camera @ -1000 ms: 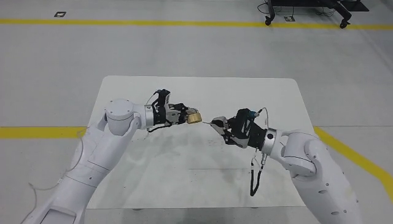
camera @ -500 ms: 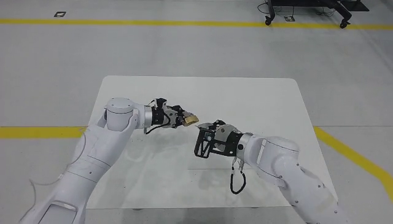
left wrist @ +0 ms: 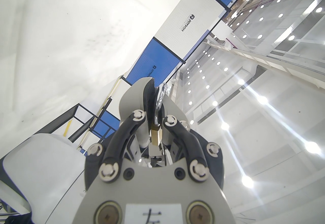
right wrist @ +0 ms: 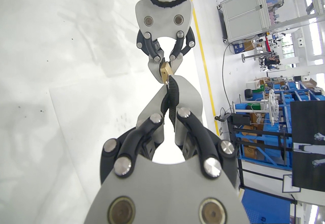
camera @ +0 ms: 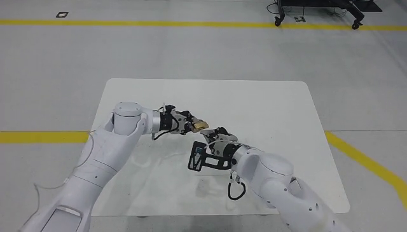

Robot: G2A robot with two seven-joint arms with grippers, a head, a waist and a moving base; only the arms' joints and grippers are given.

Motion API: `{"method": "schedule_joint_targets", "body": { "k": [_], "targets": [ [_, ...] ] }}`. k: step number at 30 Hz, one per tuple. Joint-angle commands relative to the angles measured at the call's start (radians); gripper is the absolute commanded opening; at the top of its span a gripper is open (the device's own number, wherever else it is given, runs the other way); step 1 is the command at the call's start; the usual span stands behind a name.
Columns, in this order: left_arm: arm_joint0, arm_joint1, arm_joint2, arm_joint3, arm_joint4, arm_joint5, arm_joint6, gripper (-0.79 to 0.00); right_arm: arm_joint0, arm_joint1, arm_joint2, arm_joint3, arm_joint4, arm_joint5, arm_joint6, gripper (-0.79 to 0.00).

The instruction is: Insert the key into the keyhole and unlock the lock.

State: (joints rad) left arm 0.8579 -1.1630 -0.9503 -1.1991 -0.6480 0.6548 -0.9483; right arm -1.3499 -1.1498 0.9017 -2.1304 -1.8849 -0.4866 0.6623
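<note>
Where your 2 arms meet above the counter [camera: 273,105], left end effector [camera: 193,123] is clamped on the brass lock [camera: 200,124], held aloft; right end effector [camera: 212,132] faces it tip-to-tip, pinched tight on the key [right wrist: 166,82], at the lock's base.

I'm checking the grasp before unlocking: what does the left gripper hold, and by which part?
The left gripper holds the padlock, clamped by its silver shackle, one end toward the right gripper.
</note>
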Motion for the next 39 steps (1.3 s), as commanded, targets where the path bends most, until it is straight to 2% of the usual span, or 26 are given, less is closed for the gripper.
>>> {"method": "schedule_joint_targets", "body": {
  "k": [1,15,39],
  "targets": [
    [0.0,0.0,0.0,0.001,-0.002,-0.001,0.001,-0.785,-0.007,0.0,0.002,-0.009,-0.016,0.005,0.01,-0.785],
    [-0.002,0.002,0.008,0.001,-0.001,-0.005,-0.003,-0.785,0.009,-0.017,-0.044,-0.001,-0.073,-0.021,0.079,-0.785],
    [-0.012,0.004,0.029,0.012,-0.002,0.013,-0.012,-0.785,0.046,-0.057,-0.108,0.032,-0.152,-0.001,0.163,-0.785]
  ]
}}
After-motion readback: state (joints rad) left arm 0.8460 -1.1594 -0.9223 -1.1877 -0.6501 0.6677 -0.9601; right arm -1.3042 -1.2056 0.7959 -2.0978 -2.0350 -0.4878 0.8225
